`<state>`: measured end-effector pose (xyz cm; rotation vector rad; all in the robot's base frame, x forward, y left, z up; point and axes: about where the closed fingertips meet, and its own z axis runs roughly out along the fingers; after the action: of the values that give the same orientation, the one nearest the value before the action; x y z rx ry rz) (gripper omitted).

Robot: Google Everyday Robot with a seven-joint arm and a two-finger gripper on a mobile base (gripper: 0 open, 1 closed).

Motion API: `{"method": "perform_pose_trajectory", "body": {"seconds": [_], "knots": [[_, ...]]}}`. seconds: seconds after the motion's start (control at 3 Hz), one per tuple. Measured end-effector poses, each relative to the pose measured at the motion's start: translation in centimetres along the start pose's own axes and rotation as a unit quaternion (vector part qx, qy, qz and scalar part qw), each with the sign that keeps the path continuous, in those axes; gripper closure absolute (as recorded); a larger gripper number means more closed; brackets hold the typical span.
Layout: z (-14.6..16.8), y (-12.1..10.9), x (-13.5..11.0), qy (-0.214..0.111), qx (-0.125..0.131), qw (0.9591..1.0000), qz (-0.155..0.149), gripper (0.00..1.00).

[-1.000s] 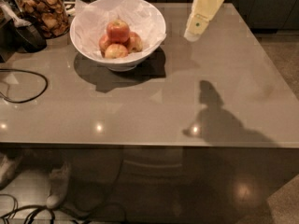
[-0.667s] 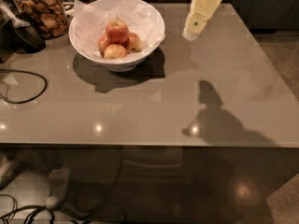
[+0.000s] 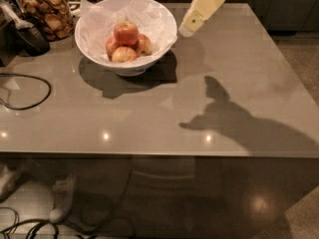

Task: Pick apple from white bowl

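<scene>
Camera view: apple [image 3: 126, 32] sits on top of the paler apples [image 3: 124, 55] in the paper-lined white bowl [image 3: 130, 66] (far-left part of the desk [image 3: 164, 108]). Claw [image 3: 189, 29] hangs just right of the bowl rim, apart from the apple; wide open. Snack jar [image 3: 47, 9] left of the bowl.

Dim indoors, lit from above. Filled mostly by a glossy grey-brown desk [image 3: 149, 108], dotted with small bright glints [image 3: 105, 136] toward its near edge and crossed by a dark shadow [image 3: 244, 128] on its right half. Beyond the desk's far edge, dark cabinet fronts [image 3: 284, 4]. Right of the desk, speckled floor [image 3: 305, 59]. Below the desk's front at left, tangled cables [image 3: 30, 227]. Above the desk's far edge, gripper [image 3: 188, 30].
</scene>
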<state>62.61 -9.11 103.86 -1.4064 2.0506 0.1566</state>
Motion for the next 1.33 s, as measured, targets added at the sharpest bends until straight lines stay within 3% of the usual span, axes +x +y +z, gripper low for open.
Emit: {"method": "perform_pose_trajectory", "body": {"seconds": [0.33, 0.67, 1.0, 1.33], "knots": [[1.8, -0.6, -3.4, -0.049, -0.029, 0.9982, -0.020, 0.00], [1.5, -1.0, -3.4, -0.051, -0.024, 0.9983, -0.016, 0.00], [3.3, -1.1, -3.4, -0.087, -0.029, 0.9958, -0.005, 0.00], [4.8, -2.1, -5.5, -0.138, -0.009, 0.9900, -0.025, 0.00]]}}
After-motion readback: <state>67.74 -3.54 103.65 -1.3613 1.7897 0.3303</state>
